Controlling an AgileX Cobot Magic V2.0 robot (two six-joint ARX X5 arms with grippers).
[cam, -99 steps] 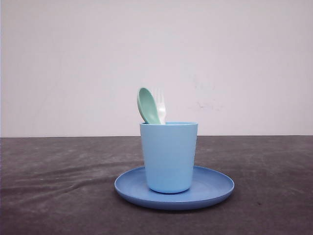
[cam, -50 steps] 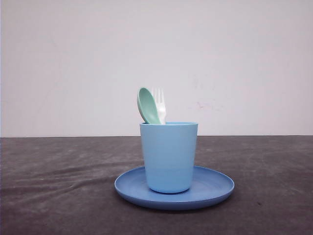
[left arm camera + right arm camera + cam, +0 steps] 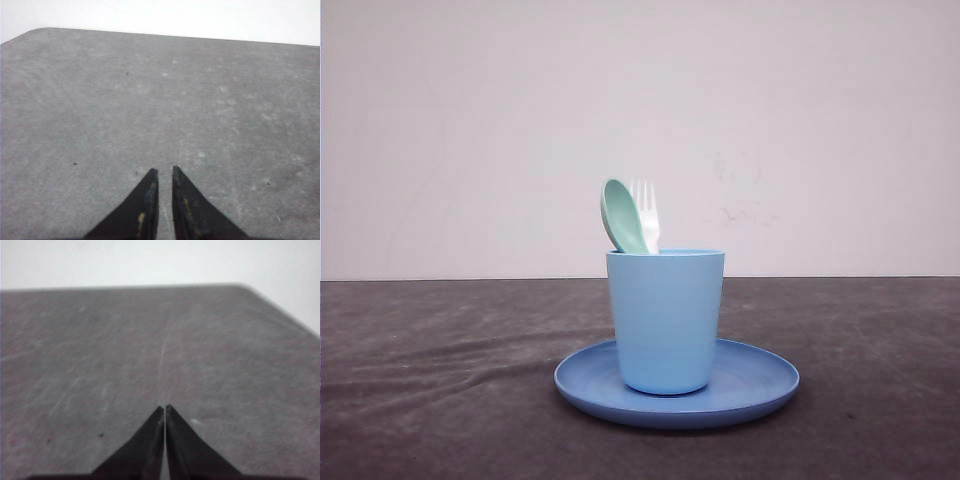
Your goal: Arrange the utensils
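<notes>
Pale mint-green plastic spoon (image 3: pixel 619 216) and white plastic fork (image 3: pixel 647 214) stand in the light blue plastic cup (image 3: pixel 665 320), frame centre, on the round blue plate (image 3: pixel 760 385). Left claw (image 3: pixel 163 172) nearly closed, right claw (image 3: pixel 164 409) pressed together, both empty over grey worktop (image 3: pixel 440 380). Risk: top-heavy cup tips if nudged.

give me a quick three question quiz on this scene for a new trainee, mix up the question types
1. True or false: the mint-green spoon and the white fork lie flat on the blue plate.
2. What does the light blue cup stand on? A) the bare table B) the blue plate C) an upturned bowl
3. Fill in: in the wrist views, the left gripper and the right gripper are both ____ and hold nothing.

Key
1. False: both stand in the cup, heads above its rim.
2. B
3. shut: the left fingertips show a thin slit, the right ones are nearly touching.
</notes>
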